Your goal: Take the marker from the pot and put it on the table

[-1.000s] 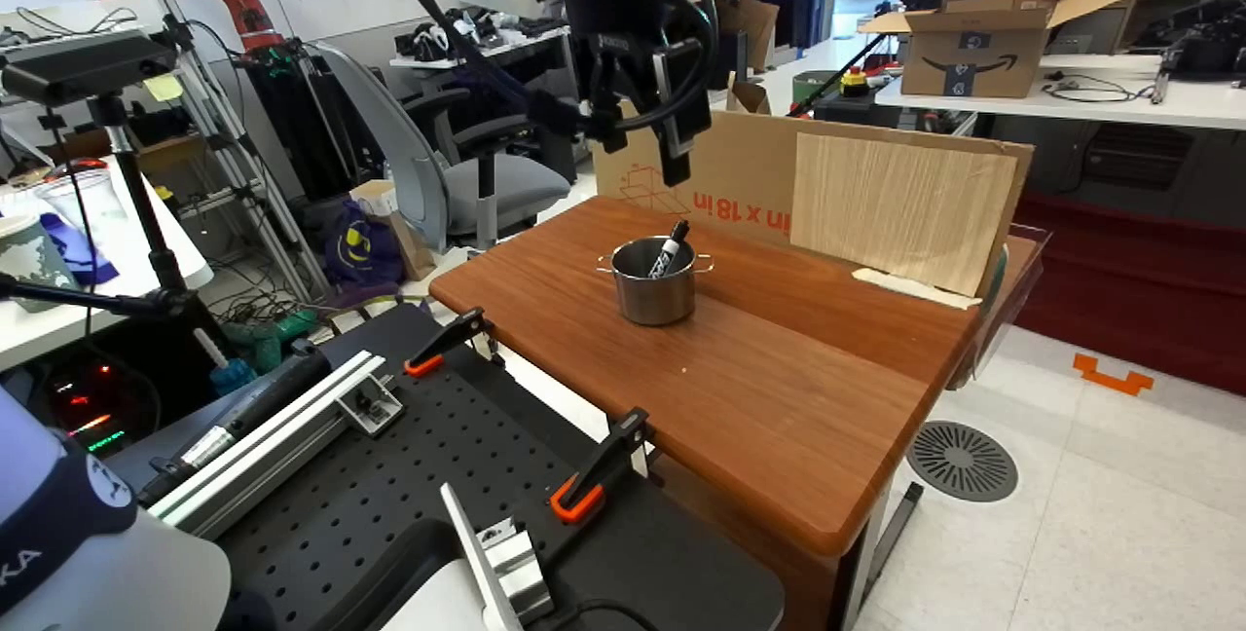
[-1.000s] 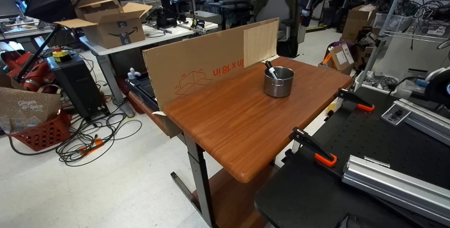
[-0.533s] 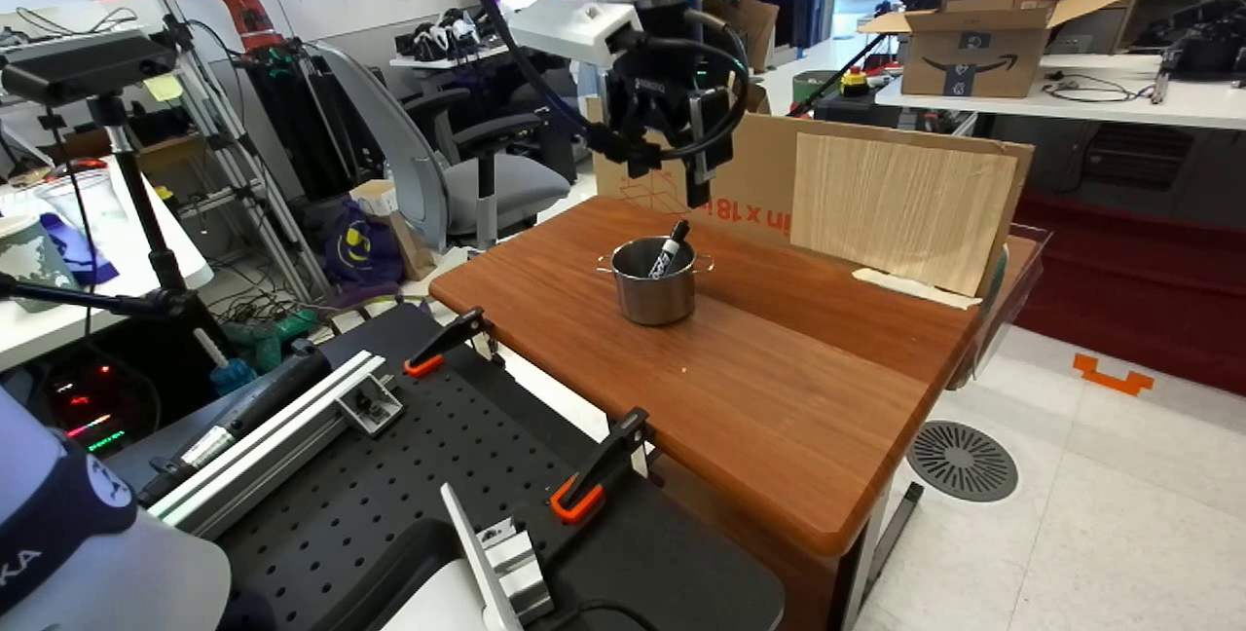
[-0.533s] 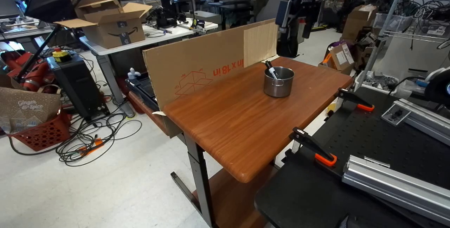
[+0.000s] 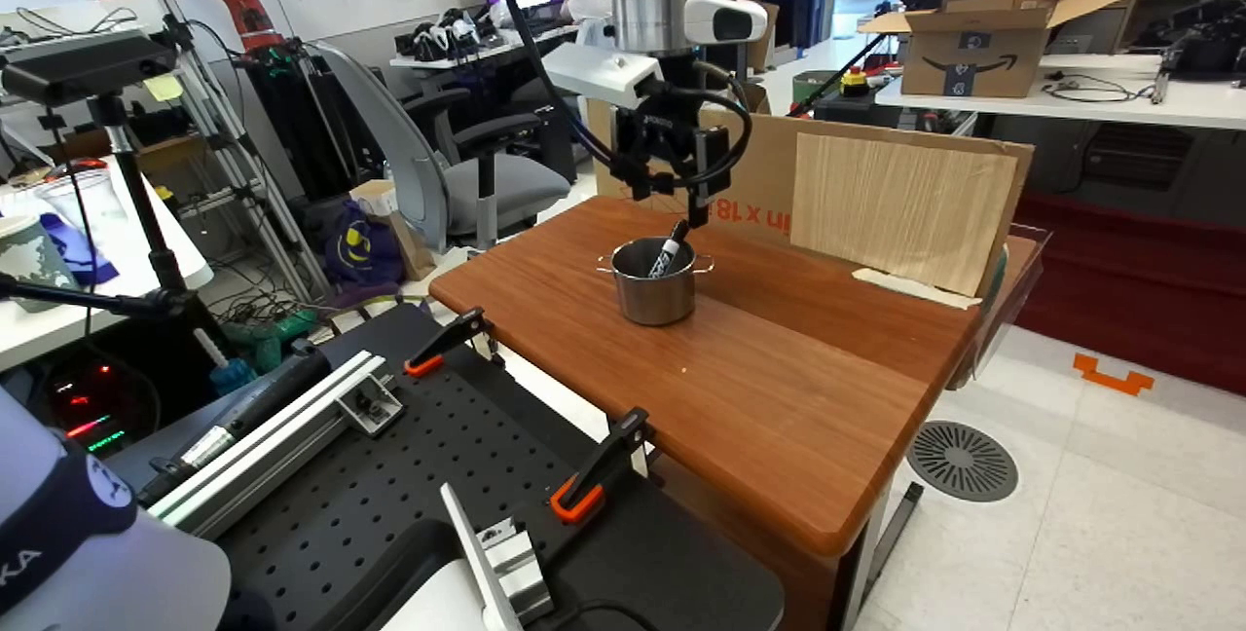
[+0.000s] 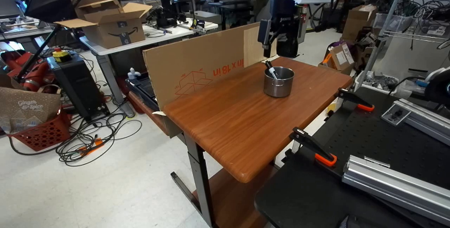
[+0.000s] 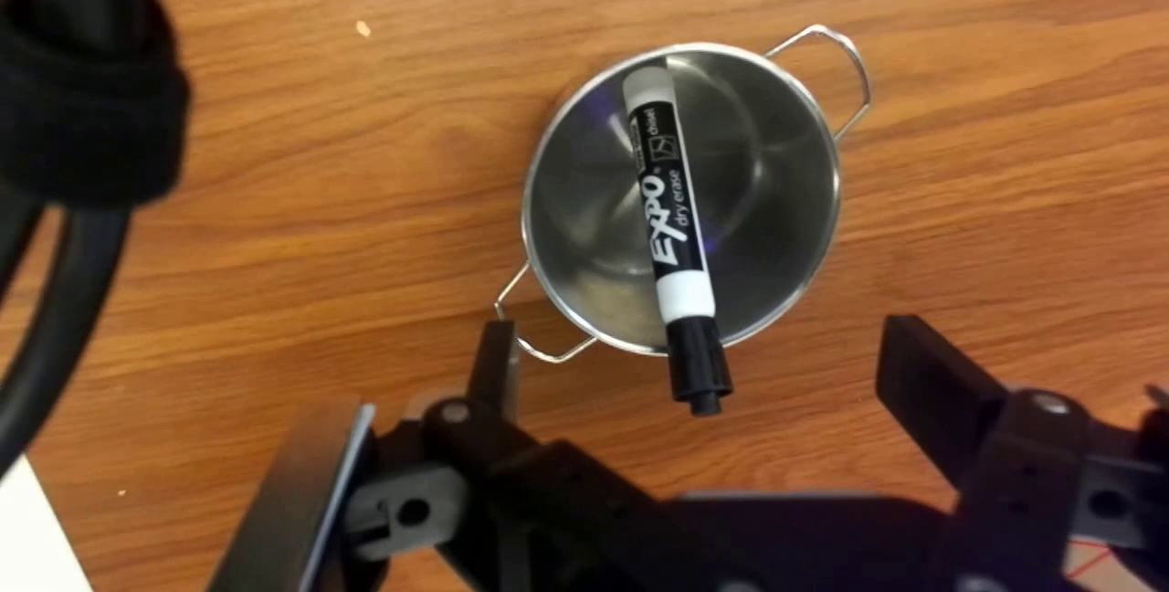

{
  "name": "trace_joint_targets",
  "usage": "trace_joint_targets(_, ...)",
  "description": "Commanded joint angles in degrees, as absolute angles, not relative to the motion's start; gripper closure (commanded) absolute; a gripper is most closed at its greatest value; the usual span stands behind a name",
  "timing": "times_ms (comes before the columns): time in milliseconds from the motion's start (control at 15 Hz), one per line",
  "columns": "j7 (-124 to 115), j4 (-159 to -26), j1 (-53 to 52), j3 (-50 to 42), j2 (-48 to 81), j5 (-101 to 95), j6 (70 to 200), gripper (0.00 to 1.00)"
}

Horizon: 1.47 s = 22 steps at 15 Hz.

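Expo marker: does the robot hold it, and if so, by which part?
Nothing is held: the tool is open and the Expo dry-erase marker leans in the pot.

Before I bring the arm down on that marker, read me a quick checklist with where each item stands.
1. Tool open: ok; its fingers stand apart.
2. Marker graspable: likely ok; it leans in the pot, black cap sticking out.
3. Cap lined up between the fingers: ok as the wrist view shows it.
4. Tool low enough to close on the cap: cannot tell; the views leave depth unclear.
5. Fingers clear of a pot handle: cannot tell; one finger shows right by it in the wrist view.
6. Pot upright on the table: ok in both exterior views.
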State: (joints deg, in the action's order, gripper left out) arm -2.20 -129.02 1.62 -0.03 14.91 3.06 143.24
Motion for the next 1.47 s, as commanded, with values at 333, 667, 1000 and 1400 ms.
trace_joint_targets(333,-2.46,-123.3,1.34,0.46,21.52,4.23,142.49,0.0)
trace_joint_targets(667,-2.53,-121.8,1.33,0.54,23.44,4.17,142.49,0.32)
trace_joint_targets(1000,-2.42,-121.11,1.6,0.68,23.9,4.59,142.18,0.73)
trace_joint_targets(1400,-2.63,-121.32,1.82,0.62,22.86,4.82,142.19,0.95)
